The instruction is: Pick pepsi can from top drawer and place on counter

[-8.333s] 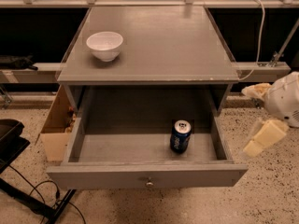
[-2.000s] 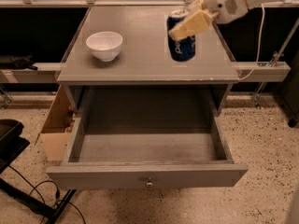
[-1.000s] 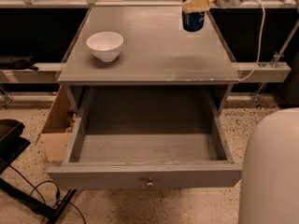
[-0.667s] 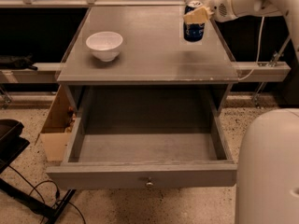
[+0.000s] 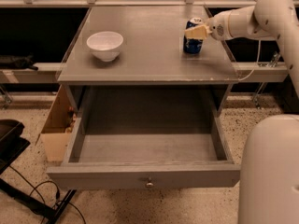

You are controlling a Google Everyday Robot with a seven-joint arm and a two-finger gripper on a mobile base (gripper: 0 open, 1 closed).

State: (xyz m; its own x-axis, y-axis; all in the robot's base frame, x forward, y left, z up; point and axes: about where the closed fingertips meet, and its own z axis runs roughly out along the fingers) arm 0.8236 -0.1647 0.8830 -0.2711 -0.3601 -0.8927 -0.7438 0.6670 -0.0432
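Lowered since a moment ago, the pepsi can is standing upright on the counter surface at its right rear, with the gripper reaching in from the right, its fingers clasping the can's upper half, while the top drawer is hanging open below.

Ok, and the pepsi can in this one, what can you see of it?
The small dark blue drink can with pale lettering and a silver top stands upright on the flat grey-painted counter, towards its right rear, well apart from the white bowl. It looks like metal, with no dent showing. The robot's pale gripper reaches in from the right and covers the can's upper part; whether it grips the can cannot be told.
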